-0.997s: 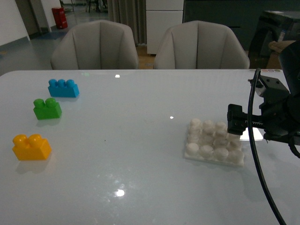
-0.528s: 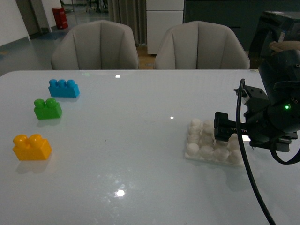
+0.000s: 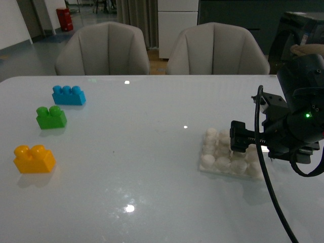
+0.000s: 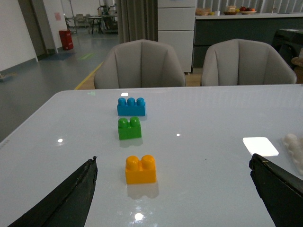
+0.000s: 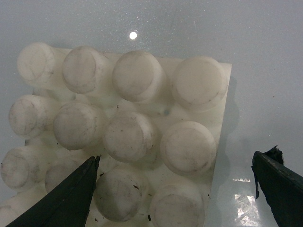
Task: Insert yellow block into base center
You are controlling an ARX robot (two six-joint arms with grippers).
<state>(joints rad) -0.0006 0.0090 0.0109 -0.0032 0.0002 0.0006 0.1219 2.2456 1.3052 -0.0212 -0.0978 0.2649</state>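
Note:
The yellow block sits on the table at the front left, studs up; it also shows in the left wrist view, ahead of my open left gripper, which is not in the front view. The white studded base lies at the right. My right gripper is open and hovers just over the base's right part. In the right wrist view the base fills the picture, and the open right gripper straddles its near studs and edge.
A green two-stud brick and a blue three-stud brick sit behind the yellow one at the left. A bright white rectangle of reflected light shows on the table beside the base. Two grey chairs stand behind the table's far edge.
My right arm has moved left, over the base, mostly in the first half second. The bricks and the base have not moved.

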